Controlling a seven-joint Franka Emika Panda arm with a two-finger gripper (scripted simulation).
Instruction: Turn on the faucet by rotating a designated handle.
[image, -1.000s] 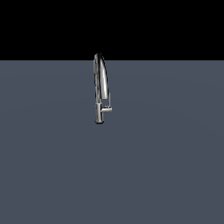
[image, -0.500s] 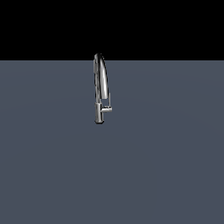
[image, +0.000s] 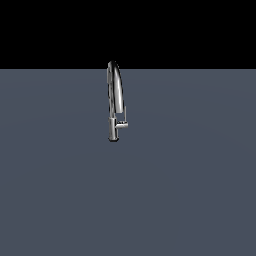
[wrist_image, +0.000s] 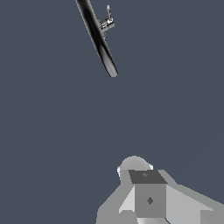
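Note:
The faucet (image: 115, 95) is a slim chrome tap with a tall arched spout, standing upright on the grey surface (image: 190, 190) near the middle of the exterior view. Its handle (image: 121, 123) is a short stub with a thin lever, sticking out low on the body toward the exterior view's right. The wrist view looks down on the faucet (wrist_image: 98, 39) and the handle (wrist_image: 106, 22) from a distance. My gripper (wrist_image: 140, 175) shows only as grey blocks at the picture's edge, well apart from the faucet. Its jaws are not clear enough to read. The arm does not show in the exterior view.
A flat, dark grey surface spreads around the faucet on all sides. Behind its far edge there is only black background (image: 200, 30).

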